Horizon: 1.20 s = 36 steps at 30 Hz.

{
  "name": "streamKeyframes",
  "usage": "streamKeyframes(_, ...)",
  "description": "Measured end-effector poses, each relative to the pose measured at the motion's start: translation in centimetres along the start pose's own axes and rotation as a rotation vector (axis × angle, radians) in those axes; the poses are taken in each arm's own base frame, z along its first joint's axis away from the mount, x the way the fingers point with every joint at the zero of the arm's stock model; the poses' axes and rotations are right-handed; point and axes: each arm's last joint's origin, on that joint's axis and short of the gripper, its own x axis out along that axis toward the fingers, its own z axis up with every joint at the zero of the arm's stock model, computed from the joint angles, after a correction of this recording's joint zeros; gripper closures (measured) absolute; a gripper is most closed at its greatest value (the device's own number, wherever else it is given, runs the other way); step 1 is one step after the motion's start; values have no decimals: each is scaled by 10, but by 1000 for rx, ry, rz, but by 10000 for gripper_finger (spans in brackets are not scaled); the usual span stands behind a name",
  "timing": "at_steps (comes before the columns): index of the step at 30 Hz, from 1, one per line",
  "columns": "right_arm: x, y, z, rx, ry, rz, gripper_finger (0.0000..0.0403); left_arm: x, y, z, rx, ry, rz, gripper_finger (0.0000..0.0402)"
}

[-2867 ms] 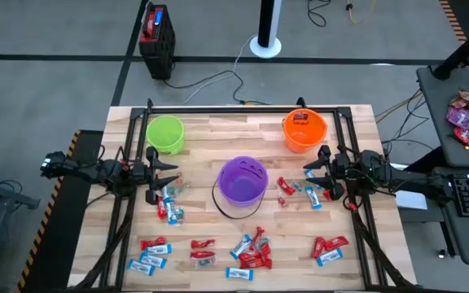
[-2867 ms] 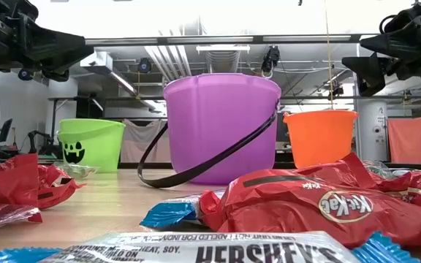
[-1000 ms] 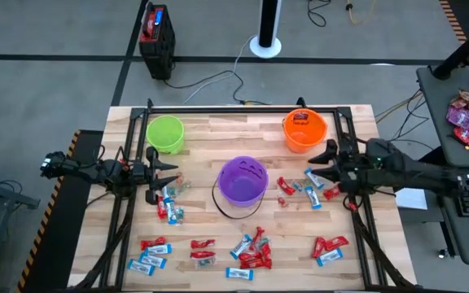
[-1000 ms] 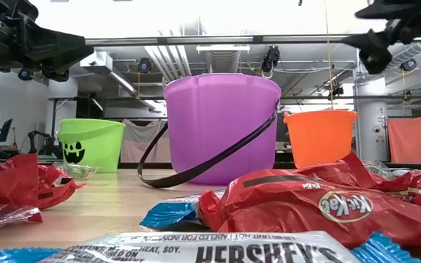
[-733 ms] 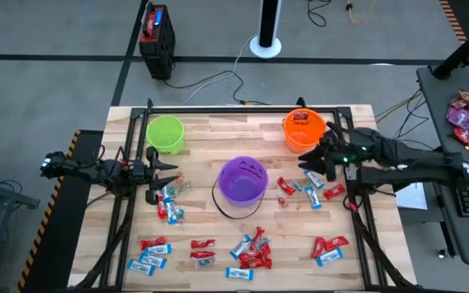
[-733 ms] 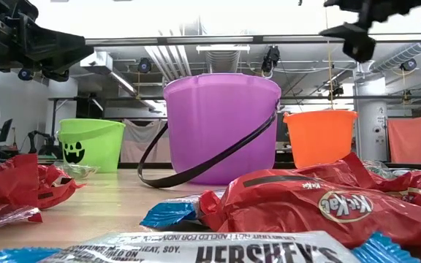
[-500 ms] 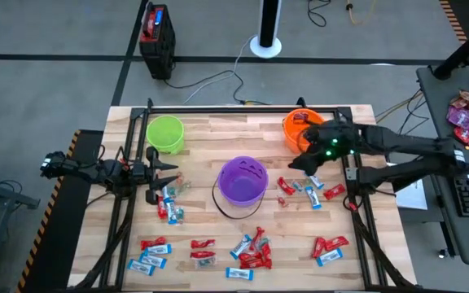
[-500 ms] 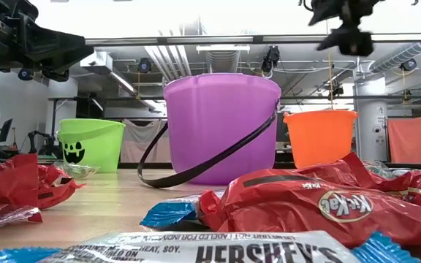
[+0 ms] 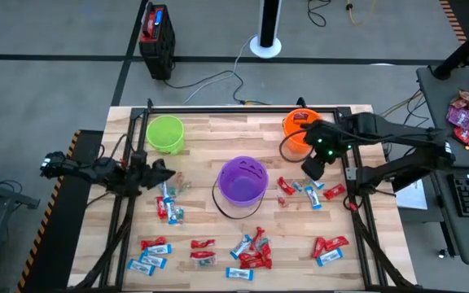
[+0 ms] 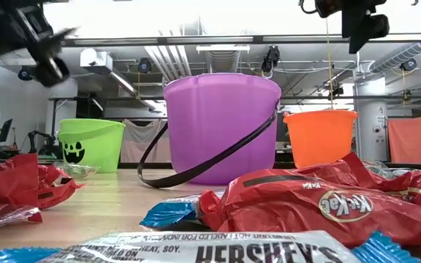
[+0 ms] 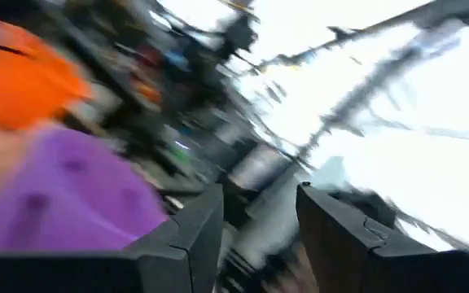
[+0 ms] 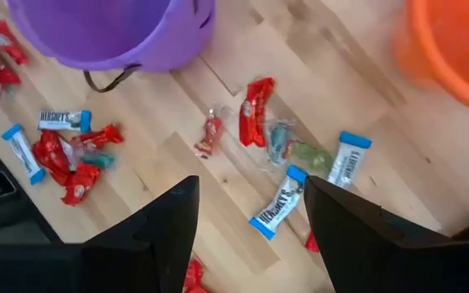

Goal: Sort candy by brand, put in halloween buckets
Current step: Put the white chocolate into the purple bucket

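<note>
Wrapped candy in red, light blue-and-white and a few dark wrappers lies scattered on the wooden table: a cluster (image 9: 304,191) near the right gripper, another (image 9: 168,202) near the left gripper, and more along the near edge (image 9: 247,252). The lime green bucket (image 9: 165,133), the purple bucket (image 9: 243,179) and the orange bucket (image 9: 302,129) stand upright on their bases. My right gripper (image 9: 310,168) hangs open, pointing down above the right cluster (image 12: 279,203), just near of the orange bucket. My left gripper (image 9: 159,172) is open at the table's left, above the left cluster.
A black frame rail (image 9: 243,108) runs along the far edge and down both sides of the table. The purple bucket's black handle (image 9: 222,207) lies on the wood near it. Bare wood (image 9: 218,138) shows between the green and orange buckets.
My right gripper has risen a little and has tipped from level to pointing down over the right candy cluster. My left gripper has turned about its wrist and shows motion blur. No candy has moved.
</note>
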Motion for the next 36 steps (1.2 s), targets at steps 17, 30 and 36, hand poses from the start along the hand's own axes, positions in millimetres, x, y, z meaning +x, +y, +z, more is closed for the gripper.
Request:
streamKeyframes(17, 42, 9, 22, -28, 102, -120, 188, 32, -69, 60, 68, 433, 465, 261)
streamKeyframes(30, 86, 34, -20, -337, -46, -29, 188, 79, -106, 85, 258, 505, 375, 261)
streamKeyframes(36, 137, 34, -58, -332, -118, -77, 188, 88, -104, 81, 220, 517, 392, 261)
